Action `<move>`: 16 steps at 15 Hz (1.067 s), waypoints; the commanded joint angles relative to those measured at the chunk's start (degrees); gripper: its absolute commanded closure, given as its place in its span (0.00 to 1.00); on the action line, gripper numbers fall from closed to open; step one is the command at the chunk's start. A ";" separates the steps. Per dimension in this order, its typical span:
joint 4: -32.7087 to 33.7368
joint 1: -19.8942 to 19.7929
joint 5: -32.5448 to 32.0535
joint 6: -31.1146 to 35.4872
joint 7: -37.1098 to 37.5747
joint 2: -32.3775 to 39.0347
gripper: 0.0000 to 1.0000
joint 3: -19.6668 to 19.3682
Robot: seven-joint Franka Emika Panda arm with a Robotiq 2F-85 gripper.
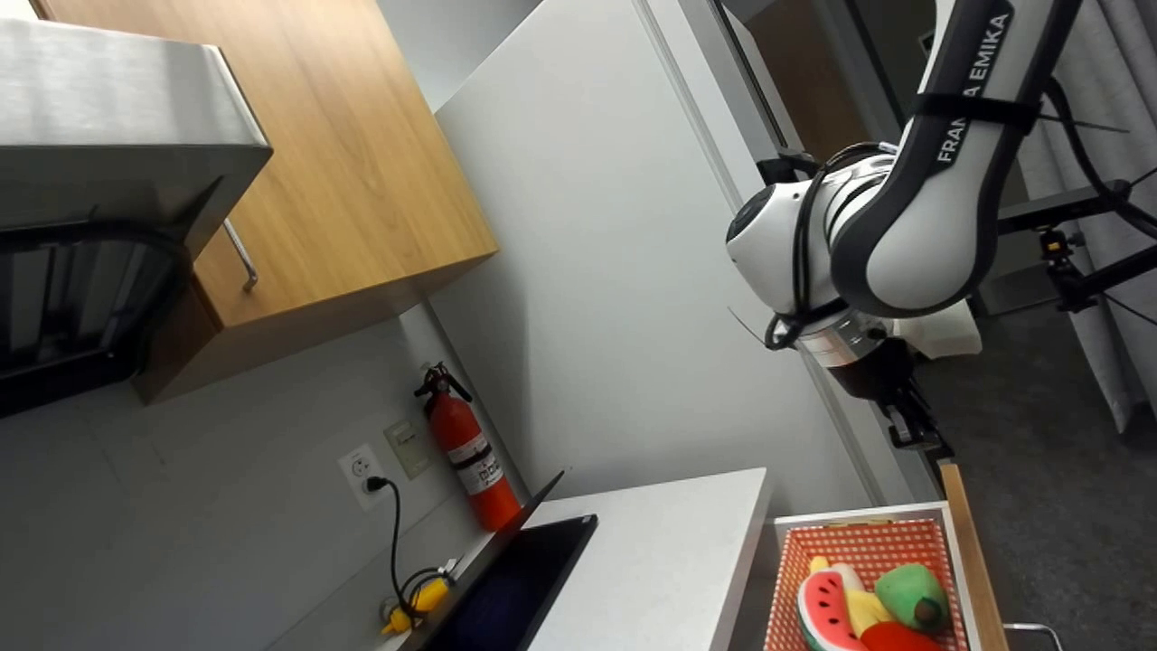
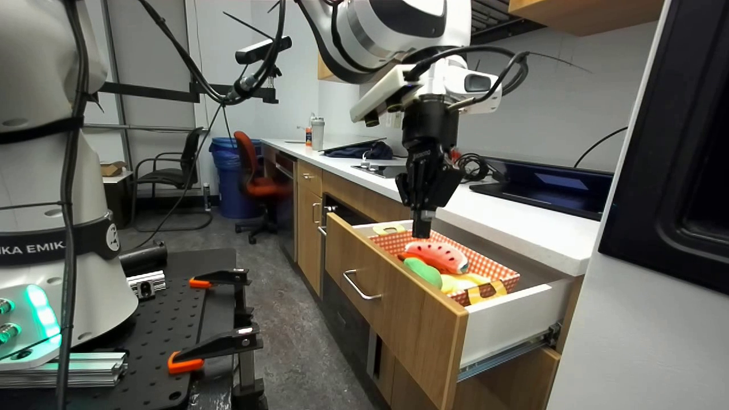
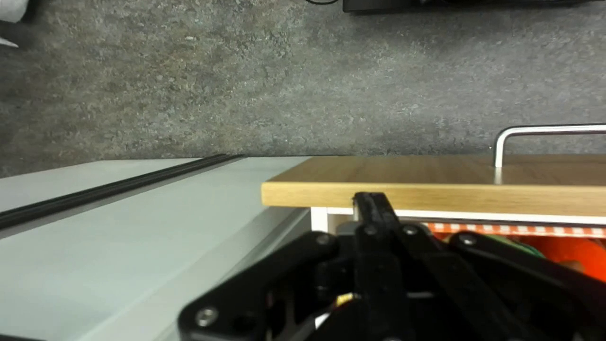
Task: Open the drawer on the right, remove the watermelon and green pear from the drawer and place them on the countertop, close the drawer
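In an exterior view, your drawer (image 2: 393, 296) stands well out, and your gripper (image 2: 421, 229) hangs above it, closed and holding nothing. The watermelon (image 2: 437, 255) and the green pear (image 2: 423, 271) both lie inside, in a checked basket (image 2: 491, 263), so you can probably count the opening as done and treat the reach for the fruit as the step in hand. Spread the gripper while you are up here rather than down among the fruit.

In an exterior view, the gripper is well apart from the fruit, near the far end of the drawer's front. You'd do well to travel across at this height, then descend. The yellow fruit (image 1: 866, 612) lies between watermelon and green pear, so expect a crowded grip: pinch the watermelon across its narrow side and check that nothing rides up with it. The green pear sits close to the basket's front wall, which may cramp you; turn the wrist to suit. Aim for the white table (image 1: 651, 556), and set the green pear down gently, since it could roll.

In the wrist view, the gripper's tip overlaps the top edge of the drawer's front; you cannot tell whether they touch. The handle (image 3: 549, 129) is off to the right. The fruit shows only in part, so centre it before you go down
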 commanded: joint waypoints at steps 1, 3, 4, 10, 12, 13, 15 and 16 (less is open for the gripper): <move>-2.33 0.44 0.08 1.63 -0.41 -3.50 1.00 3.36; -2.06 0.87 0.01 2.91 -0.44 -3.21 1.00 5.09; -1.83 1.09 -0.26 3.74 -0.30 -2.88 1.00 5.76; 0.66 2.34 0.88 9.86 -0.59 1.51 1.00 8.49; 1.68 2.66 0.27 11.82 -0.15 3.48 1.00 8.75; 2.52 2.83 -0.70 12.97 0.58 4.74 0.91 8.75; 4.38 3.18 -0.47 14.46 0.73 7.34 0.66 8.63; 5.29 3.39 -0.64 15.01 0.80 8.52 0.59 8.47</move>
